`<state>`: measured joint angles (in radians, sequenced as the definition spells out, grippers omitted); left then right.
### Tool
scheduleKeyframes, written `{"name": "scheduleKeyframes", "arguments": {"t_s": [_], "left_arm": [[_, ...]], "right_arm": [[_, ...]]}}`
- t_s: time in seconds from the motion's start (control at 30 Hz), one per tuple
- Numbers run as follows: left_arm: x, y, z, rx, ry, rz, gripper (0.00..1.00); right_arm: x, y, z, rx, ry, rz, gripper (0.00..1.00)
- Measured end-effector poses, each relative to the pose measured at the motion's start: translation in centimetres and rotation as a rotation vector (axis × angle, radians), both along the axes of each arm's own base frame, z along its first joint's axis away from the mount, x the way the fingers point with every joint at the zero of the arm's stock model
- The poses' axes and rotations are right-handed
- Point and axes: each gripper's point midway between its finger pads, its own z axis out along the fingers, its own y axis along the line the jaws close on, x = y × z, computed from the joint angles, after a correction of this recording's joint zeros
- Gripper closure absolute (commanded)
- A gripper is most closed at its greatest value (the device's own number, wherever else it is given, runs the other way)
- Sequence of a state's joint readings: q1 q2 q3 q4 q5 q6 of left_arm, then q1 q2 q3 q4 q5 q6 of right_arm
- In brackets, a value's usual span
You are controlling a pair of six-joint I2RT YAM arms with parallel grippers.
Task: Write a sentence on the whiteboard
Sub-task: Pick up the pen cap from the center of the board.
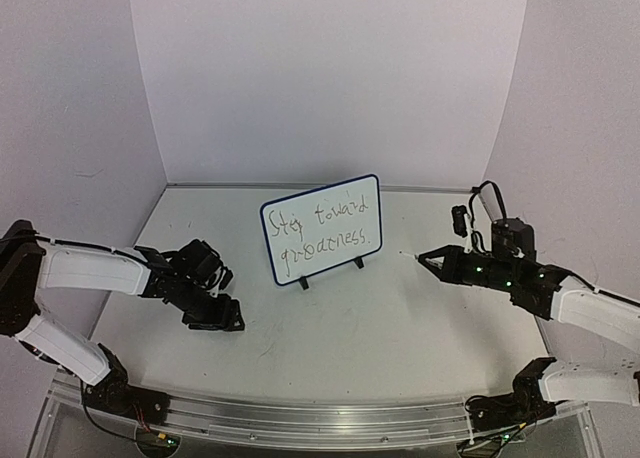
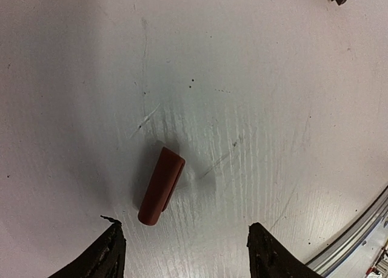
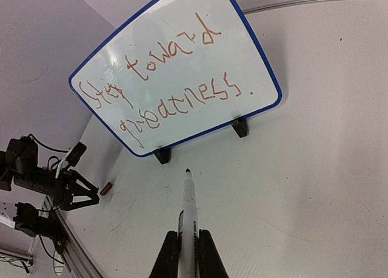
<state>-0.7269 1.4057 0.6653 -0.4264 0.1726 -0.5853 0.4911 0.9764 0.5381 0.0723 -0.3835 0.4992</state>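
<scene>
White table (image 1: 400, 318): right gripper (image 3: 188, 234) clamps a white marker (image 3: 188, 211) before the blue-framed whiteboard (image 3: 182, 23), whose cursive sentence (image 3: 173, 77) we judge finished; left gripper (image 2: 185, 247) gapes over a reddish cap (image 2: 160, 186), recapping pending.

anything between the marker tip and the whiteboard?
No. In the right wrist view only bare table lies between the marker tip and the whiteboard.
</scene>
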Motion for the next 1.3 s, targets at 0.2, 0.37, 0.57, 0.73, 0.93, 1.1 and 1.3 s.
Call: {"name": "scheduleKeyframes", "arguments": {"t_s": [0.2,0.37,0.57,0.73,0.93,1.1,1.3], "left_arm": [[0.4,-0.4,-0.9,0.020,0.007,-0.027,0.36],[0.4,-0.8,-0.8,0.013,-0.001,-0.061,0.42],[0.0,-2.7,-1.1,-0.016,0.020,-0.140,0.53],[-0.2,-6.0,-1.1,-0.054,0.008,-0.224,0.53],[1.0,-10.4,-0.8,-0.087,-0.064,-0.290,0.53],[0.4,-12.0,-0.5,-0.090,-0.118,-0.363,0.51],[1.1,-10.9,1.6,-0.053,-0.226,-0.388,0.47]], "right_arm": [[0.0,0.1,-0.5,-0.006,0.016,0.004,1.00],[0.0,0.1,-0.5,-0.005,0.016,0.007,1.00],[-0.1,0.2,-0.5,-0.003,0.017,0.010,1.00],[-0.1,0.2,-0.6,-0.001,0.020,0.010,1.00],[-0.3,0.1,-0.9,-0.004,0.027,0.012,1.00],[-0.4,0.2,-0.8,0.001,0.025,0.019,1.00],[-0.6,0.1,-0.6,0.008,0.016,0.018,1.00]]}}
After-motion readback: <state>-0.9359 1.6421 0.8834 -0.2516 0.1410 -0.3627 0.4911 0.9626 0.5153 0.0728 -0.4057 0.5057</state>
